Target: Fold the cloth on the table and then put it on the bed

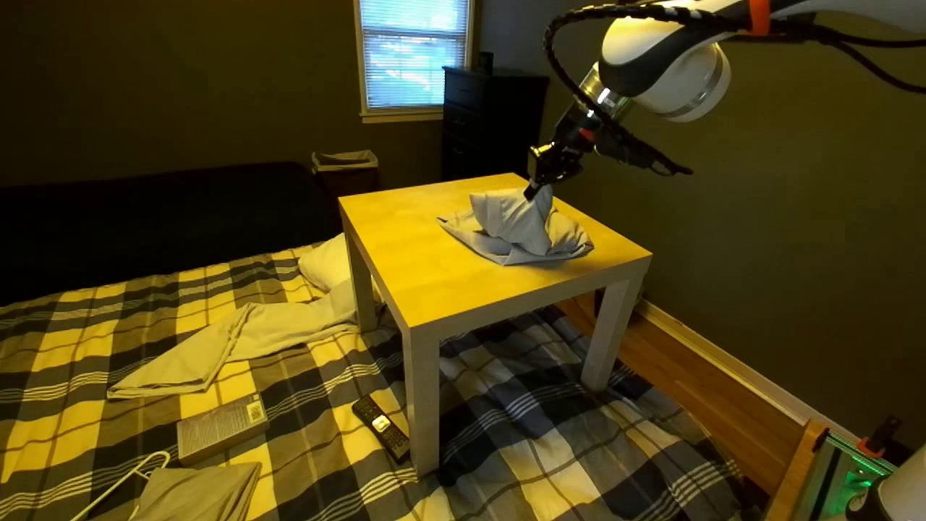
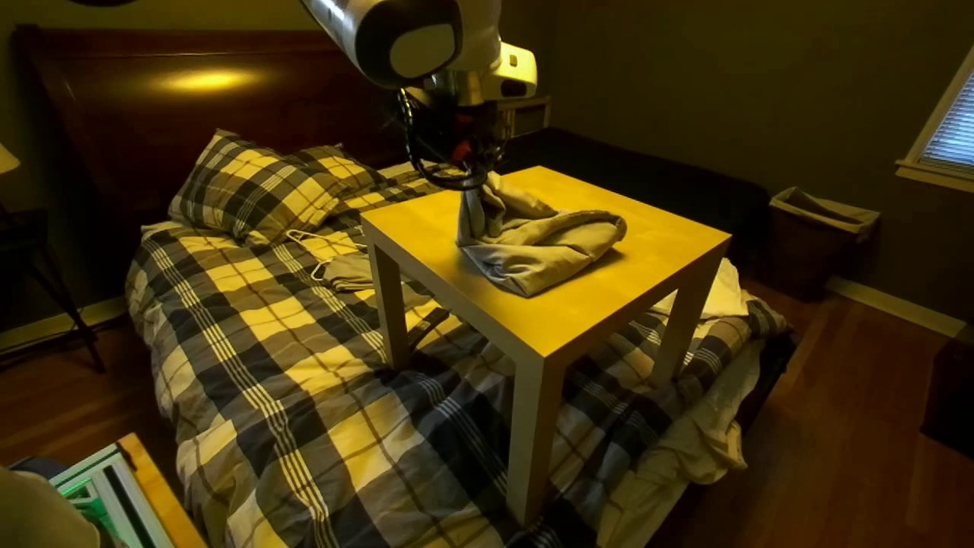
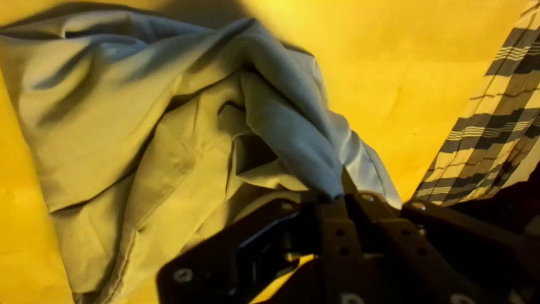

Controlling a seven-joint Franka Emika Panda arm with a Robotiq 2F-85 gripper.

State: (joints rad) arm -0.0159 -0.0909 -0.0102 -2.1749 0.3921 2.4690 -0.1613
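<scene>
Gripper [image 3: 338,196] clenches gray cloth [image 3: 177,147]; side tbl [image 1: 405,250] stands on plaid-covered bed [image 1: 311,434], blk handset [image 1: 383,429] & flat box [image 1: 219,432] nearby.

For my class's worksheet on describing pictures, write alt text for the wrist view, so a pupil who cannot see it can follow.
A dark gripper pinches part of a crumpled grey cloth that is bunched in loose folds on a table, its top yellow in the light. Beyond the table's edge, at the picture's right, shows a plaid-covered bed.

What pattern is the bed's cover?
Plaid: dark, grey-brown and pale yellowish blocks with thin pale stripes, clearest across the bed in an exterior view.
</scene>
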